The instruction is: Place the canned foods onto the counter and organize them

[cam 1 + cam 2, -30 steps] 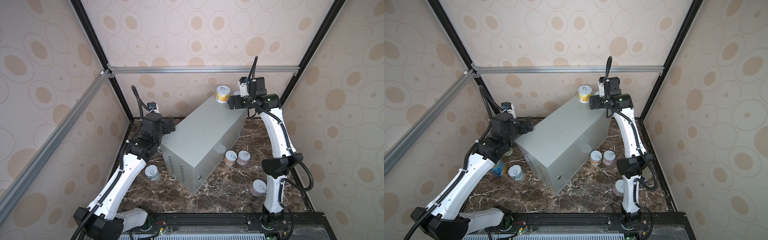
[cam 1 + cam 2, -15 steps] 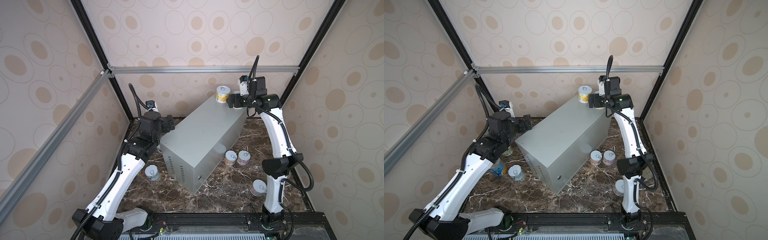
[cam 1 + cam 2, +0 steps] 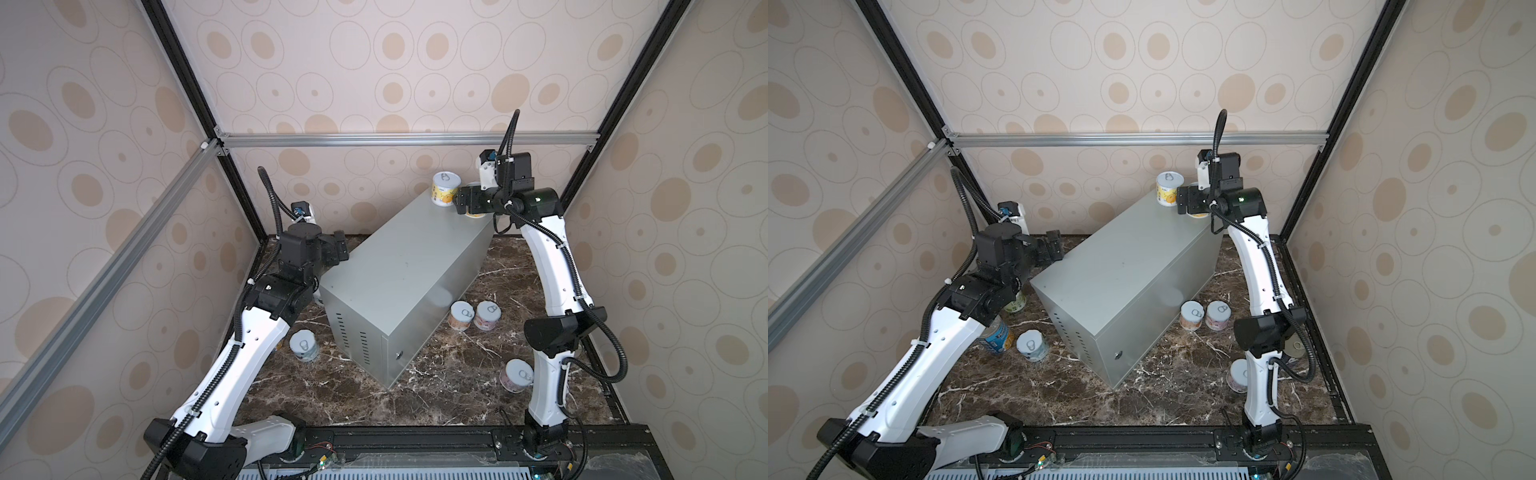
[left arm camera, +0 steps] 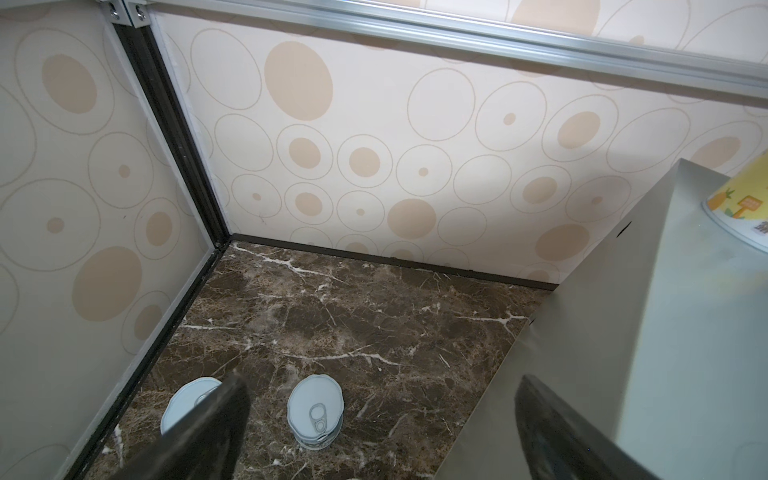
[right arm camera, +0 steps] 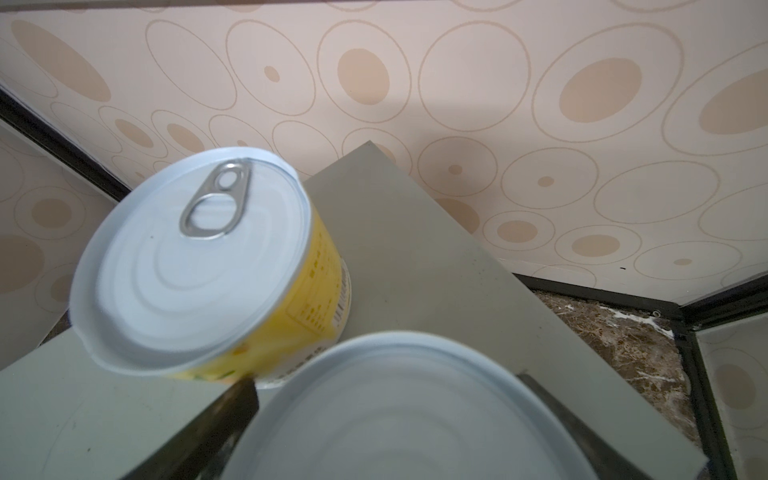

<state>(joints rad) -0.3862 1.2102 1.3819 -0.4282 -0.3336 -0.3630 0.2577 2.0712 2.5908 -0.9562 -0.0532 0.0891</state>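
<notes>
Low right in a top view: 1 short can (image 3: pixel 517 376) stands on the marble desk (image 3: pixel 436 386) by the R arm. Low left: a white can (image 3: pixel 304 345), w/ a blue can (image 3: pixel 995 338) just beside it. Mid right: 2 cans (image 3: pixel 462 316) side by side, next to the grey metal box (image 3: pixel 399 282). Mid left: left fingers (image 4: pixel 199 436) wide apart, holding nothing, by the box's edge. Far end, on top of the box: a yellow can (image 3: pixel 446 189) stands up. Right fingers (image 5: pixel 224 415) sit wide around a 2nd can (image 5: pixel 395 415); can't tell if they squeeze it.
</notes>
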